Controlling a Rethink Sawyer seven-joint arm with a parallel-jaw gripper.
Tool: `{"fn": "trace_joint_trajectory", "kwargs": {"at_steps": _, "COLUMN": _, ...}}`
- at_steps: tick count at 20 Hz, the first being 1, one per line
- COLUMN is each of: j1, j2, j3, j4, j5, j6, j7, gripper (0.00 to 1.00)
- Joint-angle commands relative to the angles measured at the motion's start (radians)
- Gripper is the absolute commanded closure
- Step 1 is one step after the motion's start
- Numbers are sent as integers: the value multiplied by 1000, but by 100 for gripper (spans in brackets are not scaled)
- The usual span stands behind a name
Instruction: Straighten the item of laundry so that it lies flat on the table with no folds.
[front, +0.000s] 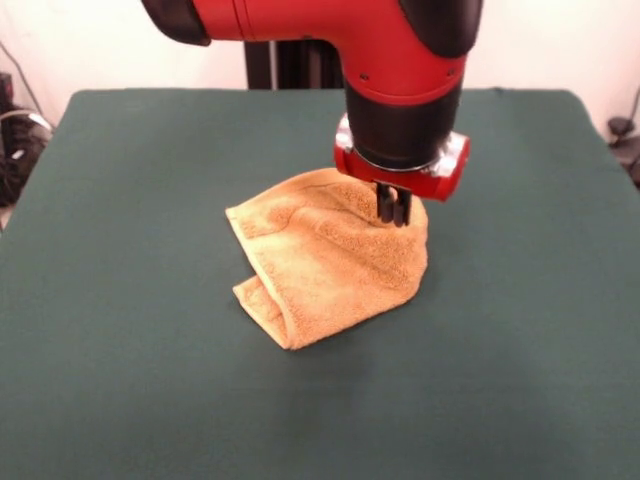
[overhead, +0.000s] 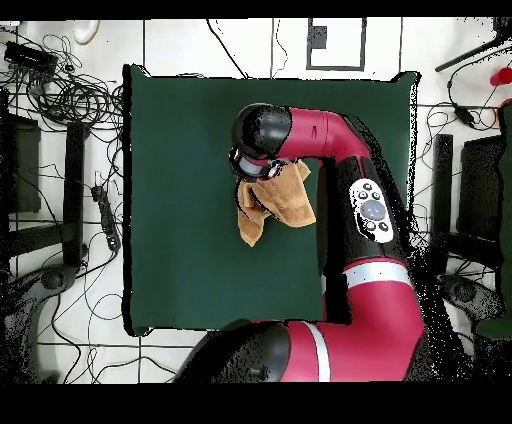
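Note:
The orange-tan towel (front: 325, 260) lies crumpled and folded over on itself near the middle of the dark green table (front: 130, 200). Its far right part lies on the table below my gripper (front: 393, 208). The gripper's black fingers stand close together, above the towel. The near left corner of the towel rests doubled on the table. In the overhead view the towel (overhead: 280, 203) sticks out from under the arm's wrist (overhead: 262, 140), which hides the gripper. No label shows.
The red and black arm (front: 400, 60) reaches over the table's far half. The table's edges (overhead: 130, 200) are well away from the towel. Cables and stands (overhead: 60, 100) surround the table on the floor.

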Motion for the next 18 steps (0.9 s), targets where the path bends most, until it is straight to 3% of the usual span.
{"fn": "trace_joint_trajectory", "kwargs": {"at_steps": 1, "j1": 14, "j2": 42, "j3": 87, "j4": 184, "j5": 12, "j6": -51, "j7": -105, "gripper": 100}}
{"fn": "trace_joint_trajectory", "kwargs": {"at_steps": 10, "j1": -6, "j2": -138, "j3": 118, "j4": 508, "j5": 86, "j6": -161, "j7": -23, "gripper": 100}}
{"fn": "trace_joint_trajectory", "kwargs": {"at_steps": 14, "j1": 6, "j2": -198, "j3": 112, "j4": 570, "j5": 96, "j6": -159, "j7": -19, "gripper": 100}}
{"fn": "trace_joint_trajectory", "kwargs": {"at_steps": 18, "j1": 8, "j2": -174, "j3": 87, "j4": 557, "j5": 47, "j6": -168, "j7": -55, "gripper": 100}}
